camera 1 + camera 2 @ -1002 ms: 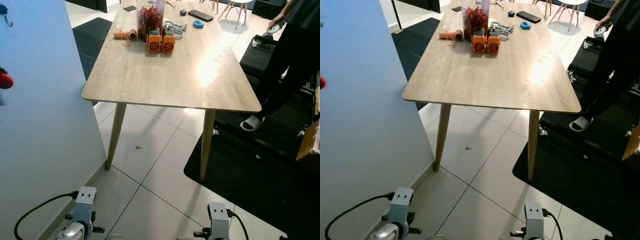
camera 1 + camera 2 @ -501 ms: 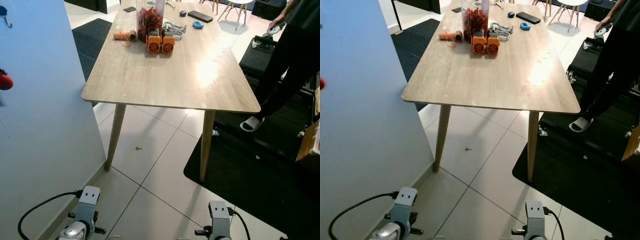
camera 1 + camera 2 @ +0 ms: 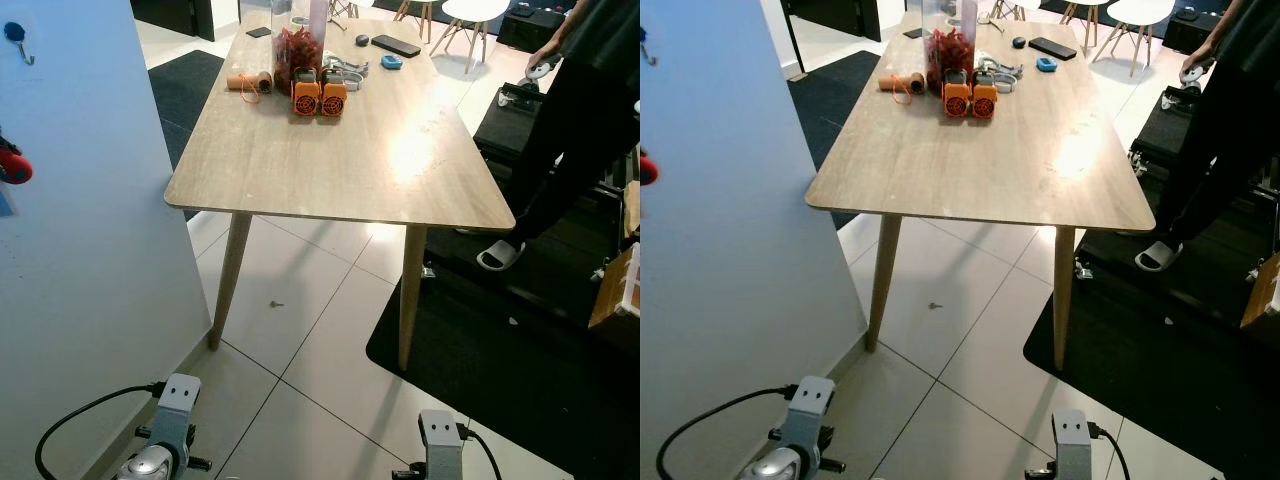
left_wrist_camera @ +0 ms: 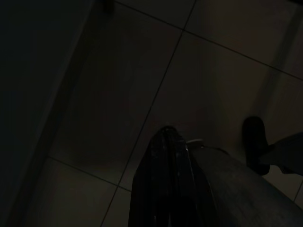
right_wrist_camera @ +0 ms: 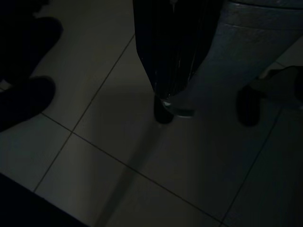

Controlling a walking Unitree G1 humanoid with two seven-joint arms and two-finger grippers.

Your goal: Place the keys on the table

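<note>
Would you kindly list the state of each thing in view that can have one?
Table: standing, near half bare, items at the far end.
Orange units: upright, side by side.
Jar: upright, holding red stuff.
Phone: lying flat.
Left gripper: hanging over the floor, fingers together.
Right gripper: hanging over the floor, fingers together.
Person: standing beside the table.
</note>
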